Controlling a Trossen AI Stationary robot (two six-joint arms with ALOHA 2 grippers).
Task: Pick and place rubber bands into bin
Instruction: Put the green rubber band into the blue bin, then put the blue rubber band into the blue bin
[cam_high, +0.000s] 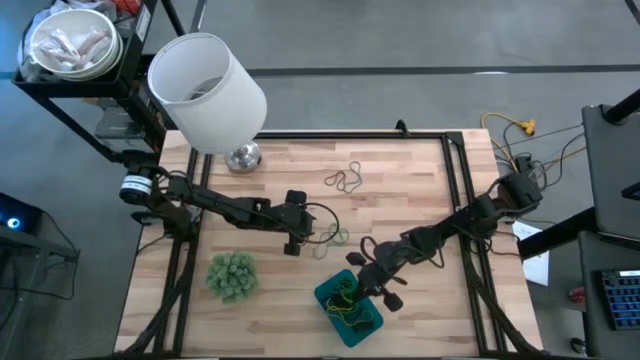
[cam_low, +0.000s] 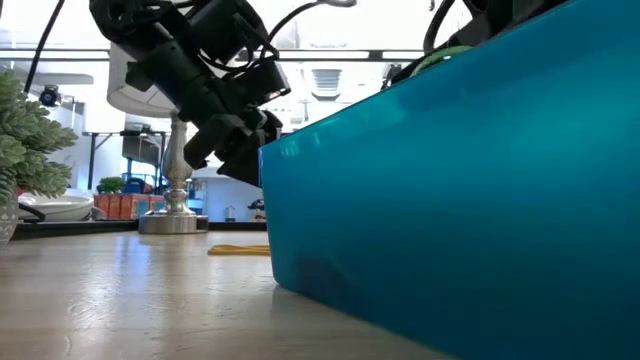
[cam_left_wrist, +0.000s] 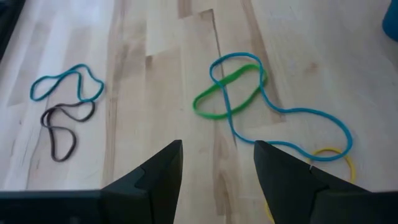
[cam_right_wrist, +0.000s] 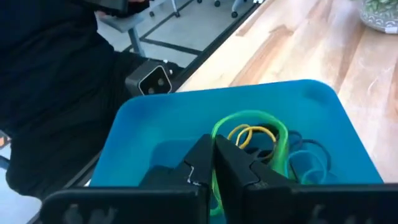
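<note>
- The left arm, dark and jointed, enters at the left edge of the high view and stretches rightward toward the middle of the frame, nearly level across it.
- The left gripper sits just left of frame centre; in the left wrist view its two dark fingers stand well apart at the bottom of the frame, with nothing between them.
- The right arm enters from the right edge of the high view and slants down-left toward the lower middle.
- The right gripper lies in the lower centre; in the right wrist view its dark fingers are pressed together.
</note>
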